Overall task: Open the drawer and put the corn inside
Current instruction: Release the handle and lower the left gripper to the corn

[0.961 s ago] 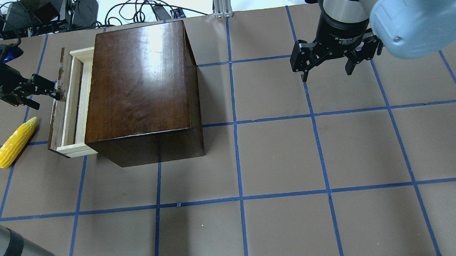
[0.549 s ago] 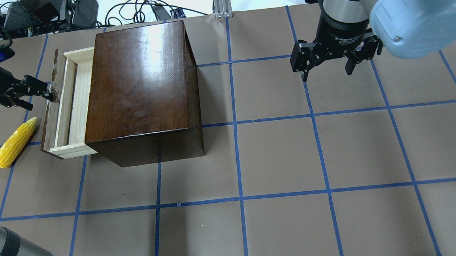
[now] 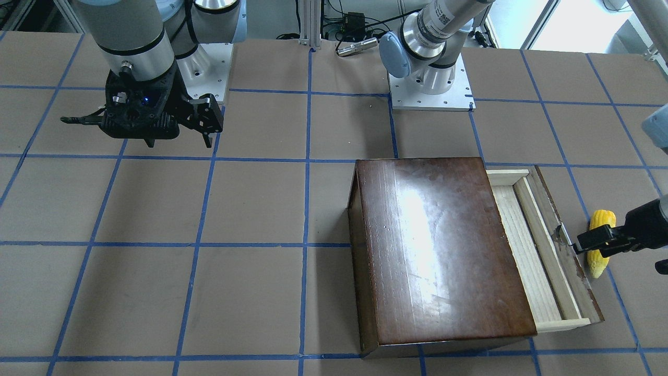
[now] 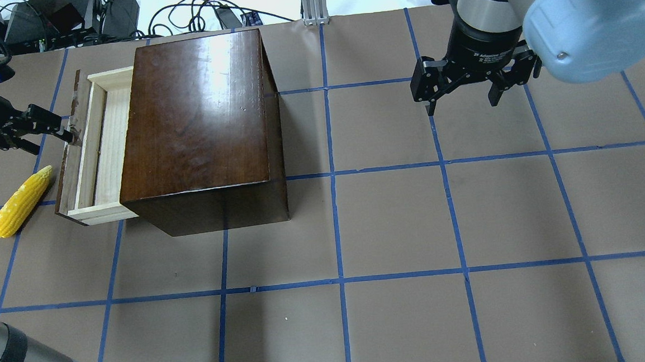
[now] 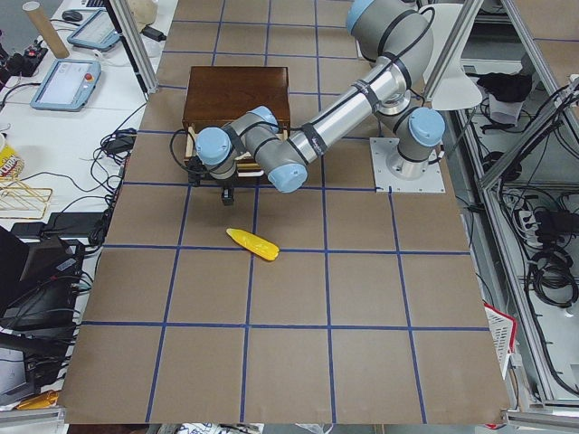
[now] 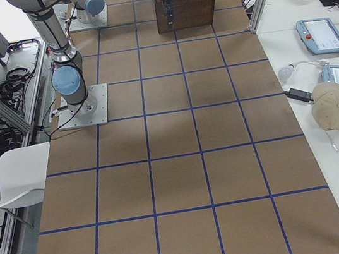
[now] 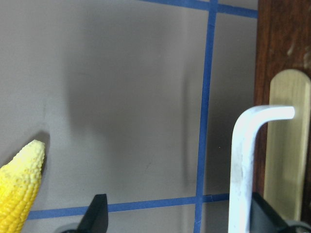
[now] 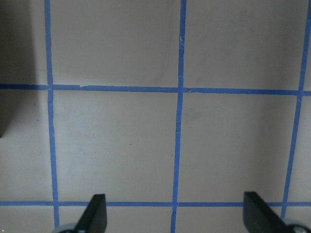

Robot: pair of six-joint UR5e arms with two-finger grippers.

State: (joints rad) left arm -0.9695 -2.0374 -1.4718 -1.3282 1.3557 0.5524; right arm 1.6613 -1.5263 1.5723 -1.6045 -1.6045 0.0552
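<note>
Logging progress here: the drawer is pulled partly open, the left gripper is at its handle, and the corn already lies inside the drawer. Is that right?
No. The corn lies on the table outside the drawer, beside its front, as the overhead view shows. The drawer is partly open, with the left gripper at its handle.

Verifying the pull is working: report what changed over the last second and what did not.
The left pincer, open with one finger hooked against the small metal handle, moved away from the glossy dark-brown wooden box, drawing the pale wooden drawer with the dark front panel further out. Nothing was gripped or released. The bright yellow corn cob, the box and the open right pincer stayed put.
</note>
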